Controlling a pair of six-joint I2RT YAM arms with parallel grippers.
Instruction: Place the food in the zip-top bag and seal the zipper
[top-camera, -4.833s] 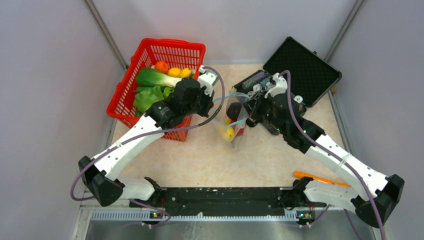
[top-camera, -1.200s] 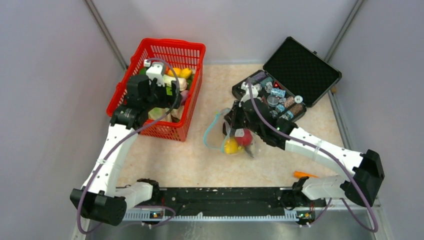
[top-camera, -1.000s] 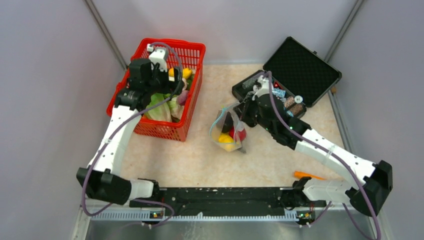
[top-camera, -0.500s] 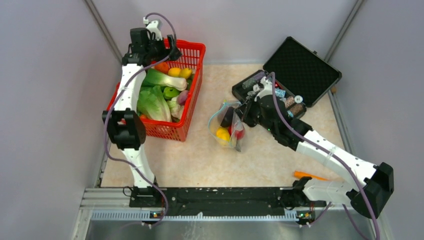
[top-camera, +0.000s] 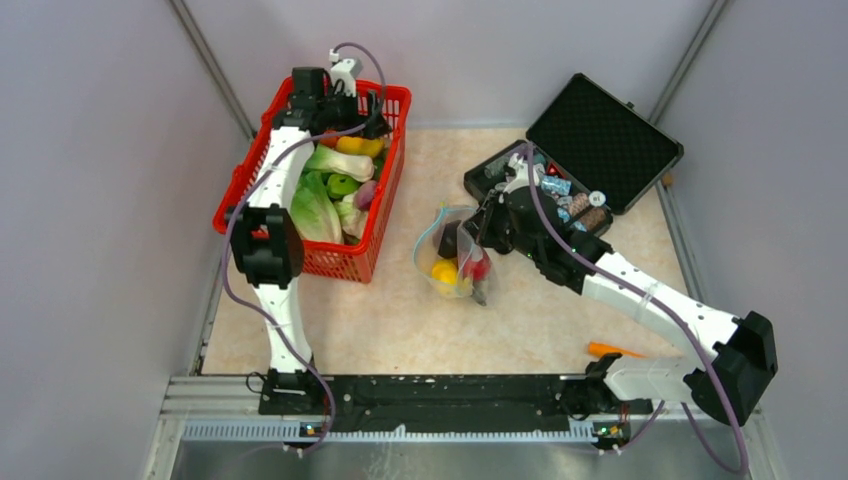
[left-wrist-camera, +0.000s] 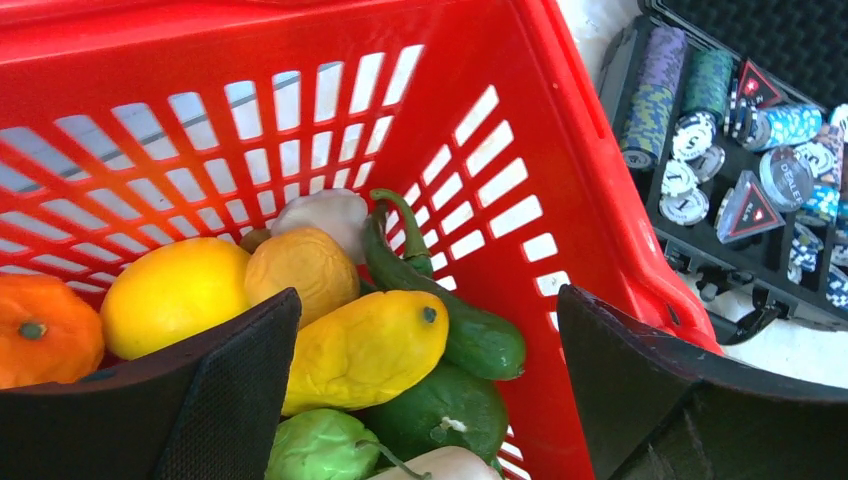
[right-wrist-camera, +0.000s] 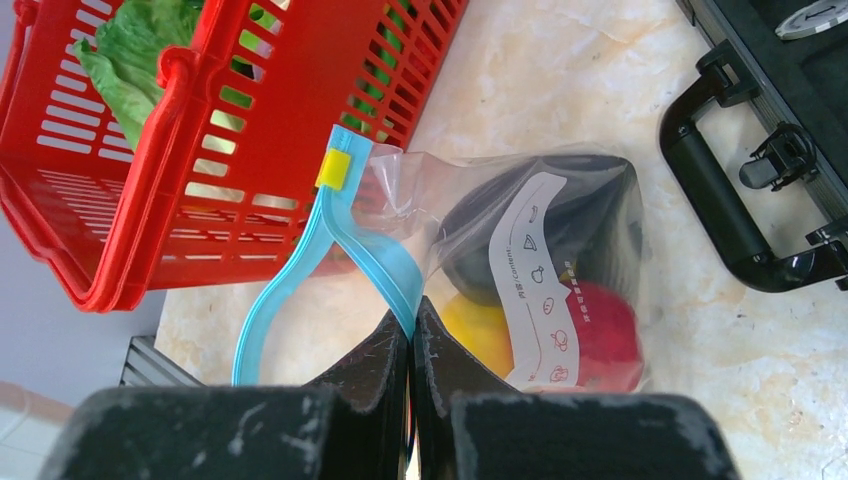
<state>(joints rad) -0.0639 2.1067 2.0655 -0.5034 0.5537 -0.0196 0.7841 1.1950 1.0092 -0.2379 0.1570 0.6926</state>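
Right wrist view: we see our right gripper (right-wrist-camera: 410, 322) pinched tight on the blue zipper (right-wrist-camera: 372, 255) of the bag (right-wrist-camera: 560, 190) on the table. Our left gripper (left-wrist-camera: 425, 340) hangs spread wide over yellow food (left-wrist-camera: 350, 352) in the basket (left-wrist-camera: 570, 150).

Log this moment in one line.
left gripper open above red basket | right gripper shut on zipper | zip-top bag unsealed, food inside
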